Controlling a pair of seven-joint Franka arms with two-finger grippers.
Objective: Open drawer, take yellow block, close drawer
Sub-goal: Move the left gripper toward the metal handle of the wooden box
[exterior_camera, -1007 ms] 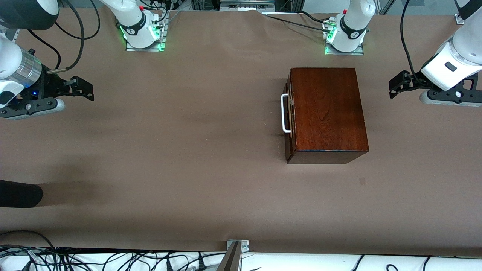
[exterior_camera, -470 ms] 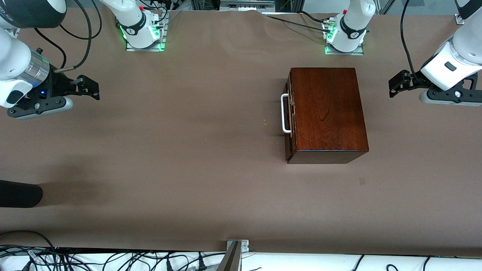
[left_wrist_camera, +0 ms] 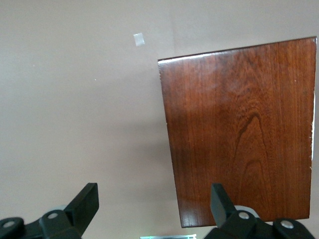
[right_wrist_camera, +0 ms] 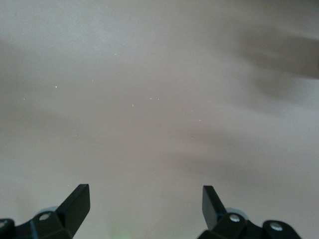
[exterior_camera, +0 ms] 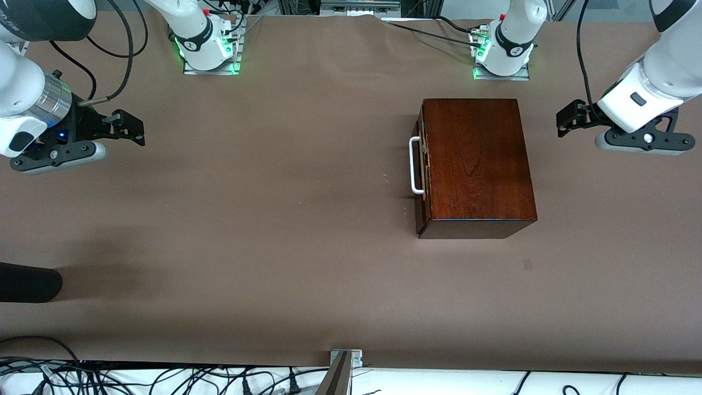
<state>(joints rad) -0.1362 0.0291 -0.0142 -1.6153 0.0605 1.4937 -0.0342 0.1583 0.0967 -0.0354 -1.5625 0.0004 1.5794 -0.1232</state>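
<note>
The dark reddish-brown wooden box (exterior_camera: 477,164) stands on the table toward the left arm's end. Its drawer is closed, and the white bar handle (exterior_camera: 415,165) faces the right arm's end. The yellow block is hidden. My left gripper (exterior_camera: 567,118) is open and empty, up over the table beside the box at its back. In the left wrist view the box (left_wrist_camera: 244,129) lies partly under the open left gripper (left_wrist_camera: 153,201). My right gripper (exterior_camera: 127,127) is open and empty over bare table at the right arm's end; the right wrist view shows it (right_wrist_camera: 145,199) over only the table.
A black rounded object (exterior_camera: 27,282) pokes in at the right arm's end, nearer the front camera. A small pale patch (exterior_camera: 527,264) marks the table nearer the camera than the box. A metal bracket (exterior_camera: 345,359) sits at the front edge, with cables below.
My left gripper has shifted a little toward the box and toward the arm bases. My right gripper moved slightly toward the table's middle a second ago and has held still since. The drawer stays closed.
</note>
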